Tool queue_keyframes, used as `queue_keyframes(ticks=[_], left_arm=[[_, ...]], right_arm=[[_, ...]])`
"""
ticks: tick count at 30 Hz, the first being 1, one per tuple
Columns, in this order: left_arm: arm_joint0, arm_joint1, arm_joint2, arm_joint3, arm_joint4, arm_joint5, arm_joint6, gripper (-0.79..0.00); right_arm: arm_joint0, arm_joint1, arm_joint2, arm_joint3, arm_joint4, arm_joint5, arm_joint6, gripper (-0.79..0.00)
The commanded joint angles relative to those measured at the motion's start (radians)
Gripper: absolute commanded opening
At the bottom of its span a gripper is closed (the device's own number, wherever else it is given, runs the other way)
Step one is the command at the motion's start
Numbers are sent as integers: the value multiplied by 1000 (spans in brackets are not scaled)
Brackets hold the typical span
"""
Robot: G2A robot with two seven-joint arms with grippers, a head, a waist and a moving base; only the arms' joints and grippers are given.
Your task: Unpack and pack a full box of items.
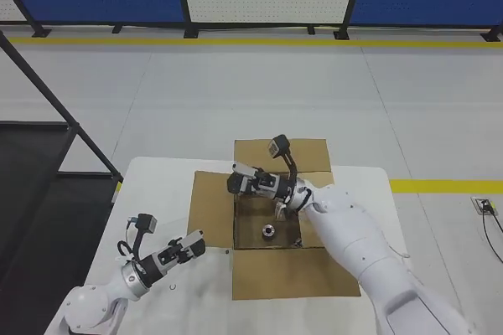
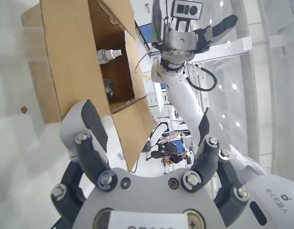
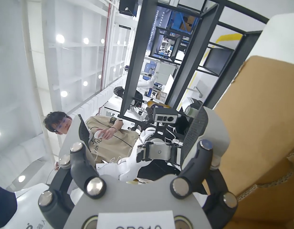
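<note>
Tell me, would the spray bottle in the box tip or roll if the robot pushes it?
Probably: the bottle looks slim with a narrow top, so a push may tip it. Its round body could then roll. It looks small and plastic, so likely light.

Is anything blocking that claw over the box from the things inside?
Nothing visible does. The box stands open, flaps spread out, and the right gripper hangs open above its far edge. The small round item lies uncovered on the box floor.
</note>
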Motion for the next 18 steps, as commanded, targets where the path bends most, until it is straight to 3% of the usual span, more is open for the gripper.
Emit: queue_keyframes(ticks=[1,6,18], left_arm=[[-10,0,5,7,14,11,-3,0],[-26,1,16,14,40,42,-6,0],[-26,1,16,13,44,42,-4,0]], right_arm=[[-19,26,32,-40,-5,-1,3,0],[-83,94,118,-134,-52,7,5,0],[-87,98,123,-140,-58,11,1,0]])
